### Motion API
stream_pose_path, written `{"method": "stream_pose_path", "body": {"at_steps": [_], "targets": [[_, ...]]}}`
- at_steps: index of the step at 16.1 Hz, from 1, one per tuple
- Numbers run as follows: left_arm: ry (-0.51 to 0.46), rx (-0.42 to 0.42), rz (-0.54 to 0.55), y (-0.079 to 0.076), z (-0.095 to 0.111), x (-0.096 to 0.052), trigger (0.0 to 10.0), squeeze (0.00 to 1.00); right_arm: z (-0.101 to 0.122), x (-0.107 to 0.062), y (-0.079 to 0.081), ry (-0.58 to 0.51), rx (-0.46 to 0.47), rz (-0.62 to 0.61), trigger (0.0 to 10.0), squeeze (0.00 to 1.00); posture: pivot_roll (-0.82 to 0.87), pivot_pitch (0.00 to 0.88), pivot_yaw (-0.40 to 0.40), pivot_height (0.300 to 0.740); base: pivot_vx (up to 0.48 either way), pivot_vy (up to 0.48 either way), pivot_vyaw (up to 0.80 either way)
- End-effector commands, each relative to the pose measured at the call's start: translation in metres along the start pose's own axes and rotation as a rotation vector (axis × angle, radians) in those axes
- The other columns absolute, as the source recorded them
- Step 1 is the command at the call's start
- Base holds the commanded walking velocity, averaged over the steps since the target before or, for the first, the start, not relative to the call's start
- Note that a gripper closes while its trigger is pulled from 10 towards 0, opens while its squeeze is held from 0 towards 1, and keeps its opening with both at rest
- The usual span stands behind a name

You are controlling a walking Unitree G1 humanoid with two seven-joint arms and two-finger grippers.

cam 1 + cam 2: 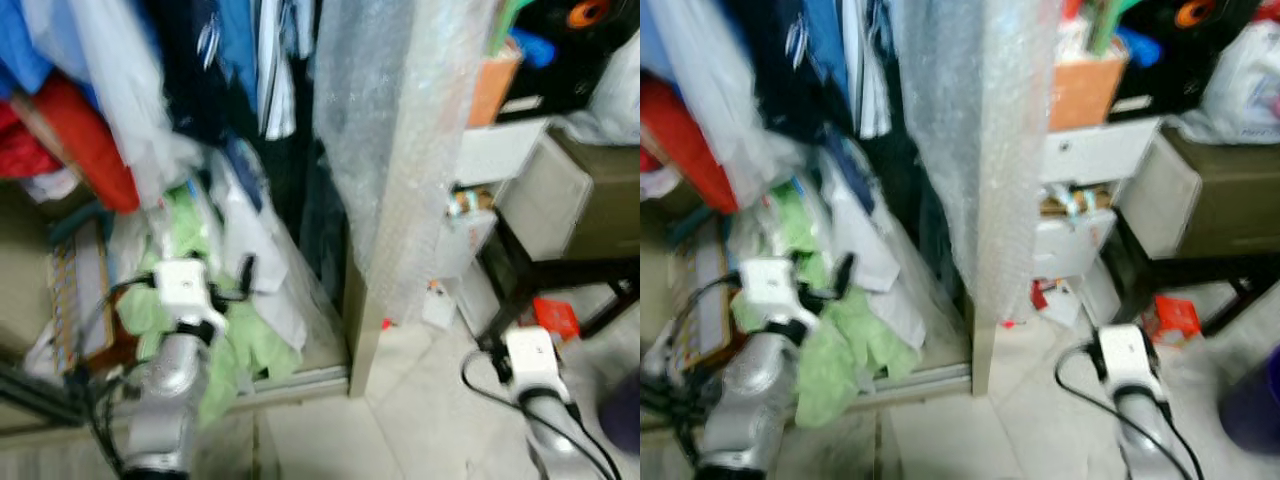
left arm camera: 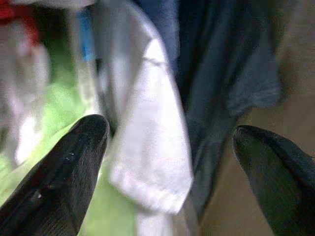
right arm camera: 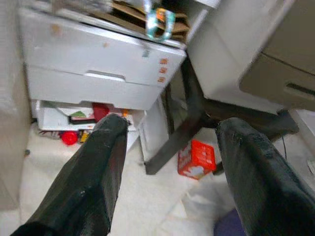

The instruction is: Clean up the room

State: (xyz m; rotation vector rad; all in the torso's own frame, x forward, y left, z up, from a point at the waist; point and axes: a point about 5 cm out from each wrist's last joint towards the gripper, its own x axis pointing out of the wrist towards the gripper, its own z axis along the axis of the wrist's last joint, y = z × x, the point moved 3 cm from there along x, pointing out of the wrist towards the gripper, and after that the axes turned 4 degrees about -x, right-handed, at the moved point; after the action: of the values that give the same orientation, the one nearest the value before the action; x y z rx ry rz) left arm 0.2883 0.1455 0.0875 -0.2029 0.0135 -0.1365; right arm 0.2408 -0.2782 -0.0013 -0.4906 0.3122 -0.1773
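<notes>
Left eye view: blurred, camera likely in motion. Left arm raised toward a heap of clothes in an open closet; left hand (image 1: 243, 268) reaches into the heap, over a green garment (image 1: 245, 345) that spills down to the closet's floor track. A white garment (image 1: 262, 262) lies just beside the green one, dark and blue clothes hang above, a red garment (image 1: 85, 135) is off to the robot's left. A bubble-wrapped panel (image 1: 400, 140) stands upright between the closet and the clutter on the right. Right arm held low over the tiled floor (image 1: 420, 400).

Right eye view: same scene. A small red box (image 1: 1177, 316) lies on the floor by the black legs of a stand; papers and scraps sit at the foot of a white drawer unit (image 1: 1075, 235).

Left wrist view: left hand's fingers (image 2: 64, 177) stand well apart, nothing between them. White garment hem straight ahead, green cloth beside it, dark blue cloth behind.

Right wrist view: right hand (image 3: 167, 167) spread apart and empty, aimed at the floor near the red box and the drawer unit.

Judgement: step in hand looks like an approach to the spilled clothes, no grasp made yet. Next move calls for pushing the left hand further into the heap, settling on one garment, green or white, and closing on a fold thick enough to hold. Loose cloth may drag its neighbours along.
</notes>
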Motion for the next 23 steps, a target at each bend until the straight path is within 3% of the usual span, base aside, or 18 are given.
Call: {"method": "stream_pose_path", "body": {"at_steps": [1, 6, 14, 17, 20, 23], "targets": [[0.021, 0.019, 0.027, 0.011, -0.003, -0.005, 10.0, 0.0, 0.005, 0.002, 0.005, -0.019, 0.003, 0.015, 10.0, 0.0, -0.09, 0.0, 0.038, 0.74, 0.0, 0.0, 0.0], [0.018, 0.024, -0.005, 0.008, -0.003, -0.006, 10.0, 0.0, 0.006, 0.003, 0.007, -0.022, -0.009, 0.023, 10.0, 0.0, -0.09, 0.0, 0.035, 0.74, 0.0, 0.0, 0.0], [0.018, 0.024, -0.022, 0.006, -0.003, -0.007, 10.0, 0.0, 0.006, 0.003, 0.007, -0.022, -0.004, 0.029, 10.0, 0.0, -0.09, 0.0, 0.036, 0.74, 0.337, 0.0, 0.0], [0.018, 0.027, 0.027, 0.011, -0.004, -0.008, 10.0, 0.0, -0.024, -0.005, 0.002, 0.095, -0.002, 0.022, 10.0, 0.0, -0.09, 0.0, 0.032, 0.74, 0.087, 0.0, 0.0], [0.024, 0.045, 0.066, 0.019, -0.004, -0.011, 10.0, 0.0, -0.057, -0.024, 0.001, 0.222, -0.013, 0.035, 10.0, 0.0, -0.08, 0.0, 0.028, 0.74, 0.0, 0.0, 0.0], [0.079, 0.113, 0.18, 0.047, -0.011, -0.022, 10.0, 0.0, -0.088, -0.045, 0.009, 0.363, 0.006, 0.058, 10.0, 0.0, -0.07, 0.0, 0.032, 0.74, 0.0, 0.0, 0.0]]}}
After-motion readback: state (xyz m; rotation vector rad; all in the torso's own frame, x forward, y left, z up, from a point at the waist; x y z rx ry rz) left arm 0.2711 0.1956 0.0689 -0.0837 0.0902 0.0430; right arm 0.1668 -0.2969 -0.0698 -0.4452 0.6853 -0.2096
